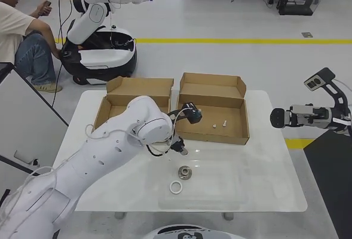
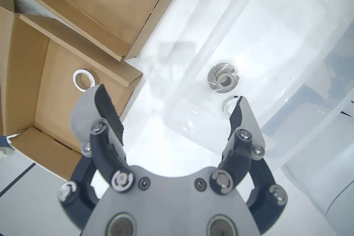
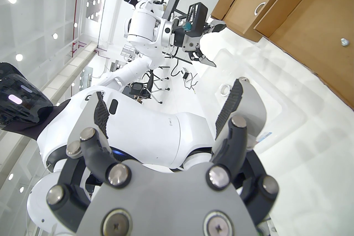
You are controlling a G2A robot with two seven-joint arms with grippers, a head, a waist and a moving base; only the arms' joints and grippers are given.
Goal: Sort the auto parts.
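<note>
Table mid-sort, ring boxed | I'm hovering left claw spread | right claw spread off right edge | next, likely: flange, needing centred descent

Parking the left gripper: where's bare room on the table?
Bare: the table right of the clear tray, in front of the right box; also the tray's right half. Crowded: the tray's left end, with flanged part, ring and left gripper.
</note>
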